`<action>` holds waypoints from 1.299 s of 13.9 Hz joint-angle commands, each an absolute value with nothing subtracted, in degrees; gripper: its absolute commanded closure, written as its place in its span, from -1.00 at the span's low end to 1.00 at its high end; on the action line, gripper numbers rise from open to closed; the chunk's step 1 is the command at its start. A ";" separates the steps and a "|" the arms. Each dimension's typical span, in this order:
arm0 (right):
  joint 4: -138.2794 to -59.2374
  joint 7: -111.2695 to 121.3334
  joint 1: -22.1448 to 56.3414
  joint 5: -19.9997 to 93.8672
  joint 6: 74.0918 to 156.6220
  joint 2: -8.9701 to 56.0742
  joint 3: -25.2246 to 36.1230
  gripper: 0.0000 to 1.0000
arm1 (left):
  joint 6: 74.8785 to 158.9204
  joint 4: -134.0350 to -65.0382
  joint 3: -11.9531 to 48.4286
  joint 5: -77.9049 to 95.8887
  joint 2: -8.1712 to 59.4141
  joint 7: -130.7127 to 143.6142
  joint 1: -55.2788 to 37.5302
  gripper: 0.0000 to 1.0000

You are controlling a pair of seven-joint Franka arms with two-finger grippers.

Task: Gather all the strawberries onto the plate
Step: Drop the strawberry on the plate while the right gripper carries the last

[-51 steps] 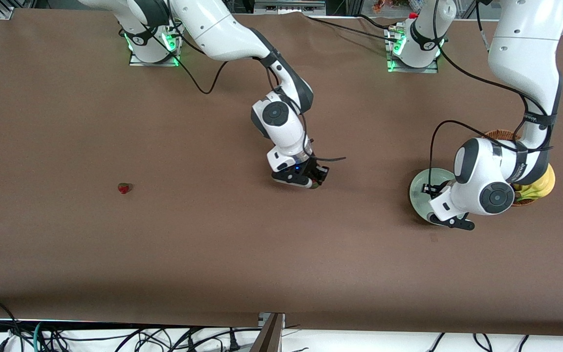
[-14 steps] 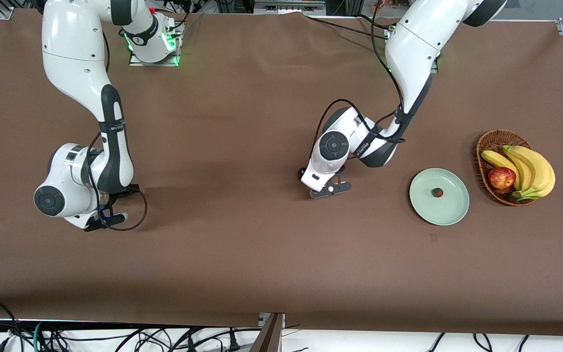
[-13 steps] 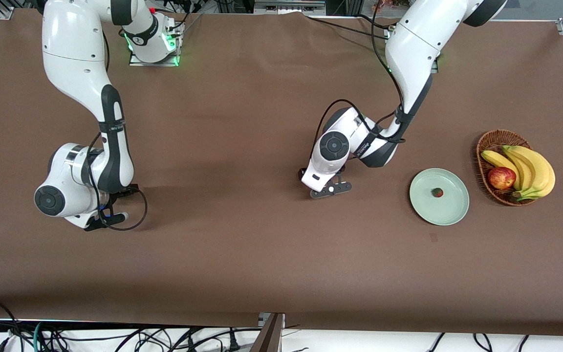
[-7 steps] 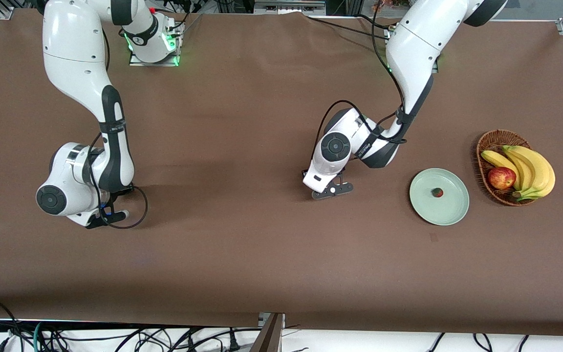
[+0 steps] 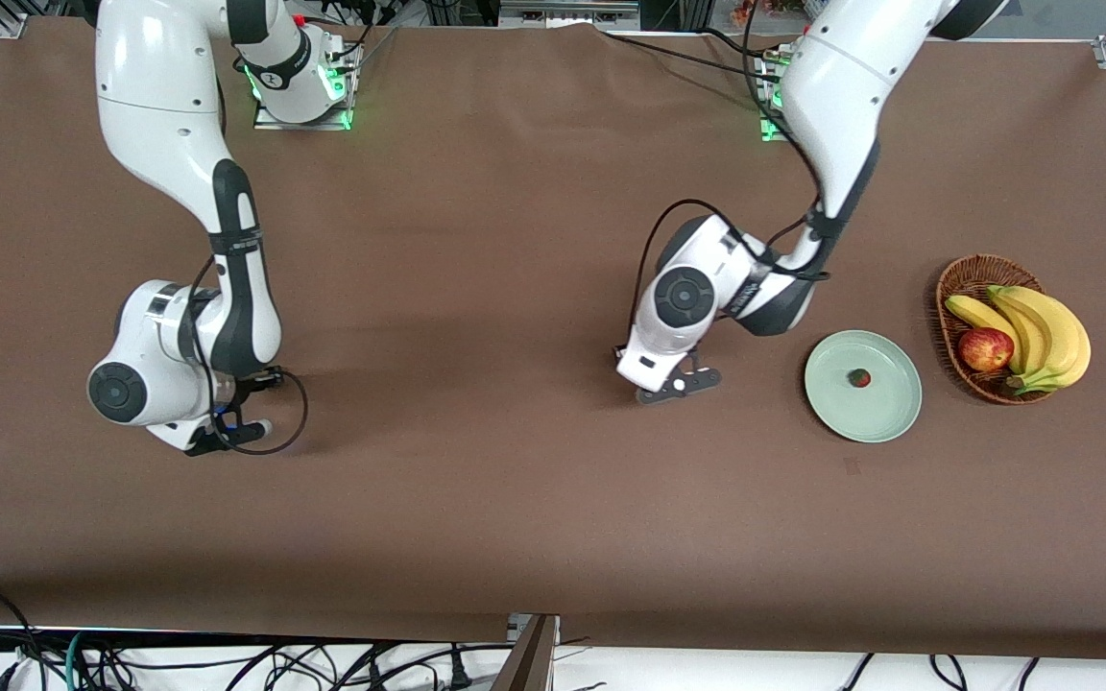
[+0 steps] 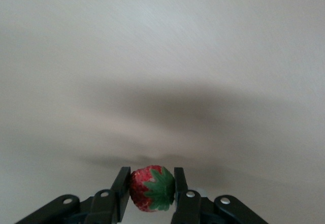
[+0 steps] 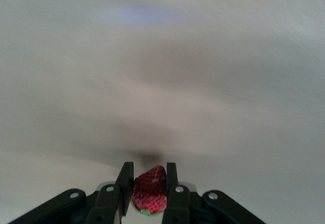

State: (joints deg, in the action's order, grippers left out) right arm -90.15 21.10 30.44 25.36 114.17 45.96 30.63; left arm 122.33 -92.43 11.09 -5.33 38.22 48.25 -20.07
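One strawberry [image 5: 859, 377] lying on smooth round mint plate [image 5: 889, 417]. Left pincer [image 6: 151, 196] clamped on a second seeded berry [image 6: 151, 188], right pincer [image 7: 147, 191] on a third [image 7: 150, 189], both over bare brown counter [image 5: 476, 480]. Woven wicker basket [image 5: 964, 274] with bananas [image 5: 1043, 326] and apple [image 5: 985, 348] just beside plate.

The front view looks down from high across the tabletop [image 5: 534, 499], facing both arm bases along its upper edge and taking in the whole surface. Each wrist view sits close above its own end effector, left [image 6: 150, 189] and right [image 7: 149, 187], looking past the fingertips at bare tabletop just ahead. That tabletop surface is all the views share.
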 commanded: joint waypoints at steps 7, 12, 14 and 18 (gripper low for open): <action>-82.72 -27.10 42.97 40.43 125.73 47.45 17.61 1.00 | 113.46 -93.78 10.28 -7.82 33.39 9.00 -0.19 0.64; -72.71 -51.73 52.89 40.17 141.74 55.09 14.33 1.00 | 115.84 -94.75 10.37 -7.74 36.38 4.13 3.25 0.21; -68.84 -57.63 56.41 40.08 147.10 59.30 14.33 1.00 | 115.75 -94.75 10.37 -7.65 36.56 4.31 3.51 -0.99; -66.62 -59.59 59.23 40.08 152.05 63.10 14.41 0.21 | 115.31 -94.57 10.55 -7.03 36.39 4.48 3.78 -1.00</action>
State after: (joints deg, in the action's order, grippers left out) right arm -69.97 -58.96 59.11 39.02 151.43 60.78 13.74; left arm 115.47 -94.43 10.00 -6.77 37.10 4.96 3.30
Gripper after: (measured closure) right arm 0.696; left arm 0.207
